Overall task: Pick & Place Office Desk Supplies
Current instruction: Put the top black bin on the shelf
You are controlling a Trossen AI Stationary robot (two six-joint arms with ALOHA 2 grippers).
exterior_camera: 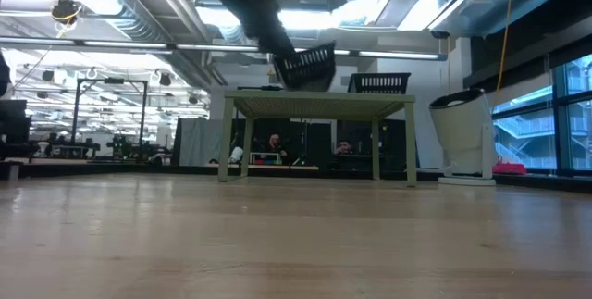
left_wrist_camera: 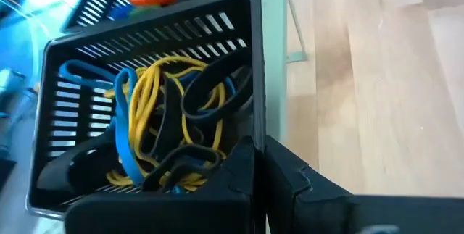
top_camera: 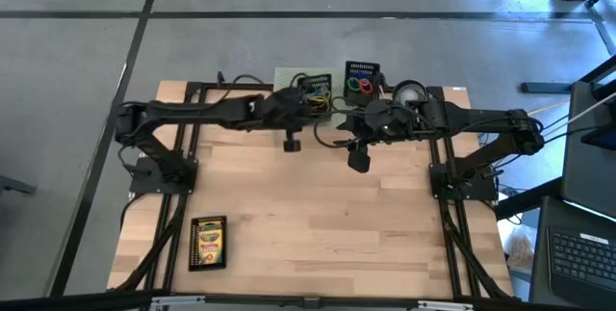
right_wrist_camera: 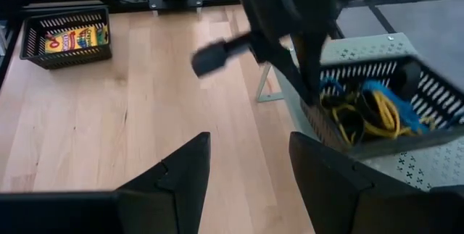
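The pale wooden desk (top_camera: 318, 215) carries everything, with a dark arm reaching in from each side to meet near its far edge. There stands the pale green perforated riser (right_wrist_camera: 406, 163), and on it two black mesh trays. The left-hand tray (left_wrist_camera: 152, 67) is tipped and lifted, seen in the low view hanging above the riser top; the left gripper (left_wrist_camera: 254, 163) is clamped shut on its near wall. Inside lies a tangle of yellow, blue and black rubber bands (left_wrist_camera: 163, 122). The second tray (top_camera: 362, 83) sits flat beside it, holding red, green and blue loops (top_camera: 359, 87). A white-grey cylinder (top_camera: 409, 92) stands just right of that tray.

The right gripper (right_wrist_camera: 246, 165) hangs over bare wood just in front of the riser, fingers partly open and holding nothing, close beside the left arm's wrist.

Well apart, at the near left corner, a third mesh tray (top_camera: 209, 244) holds a yellow-green crayon box (right_wrist_camera: 71, 40).
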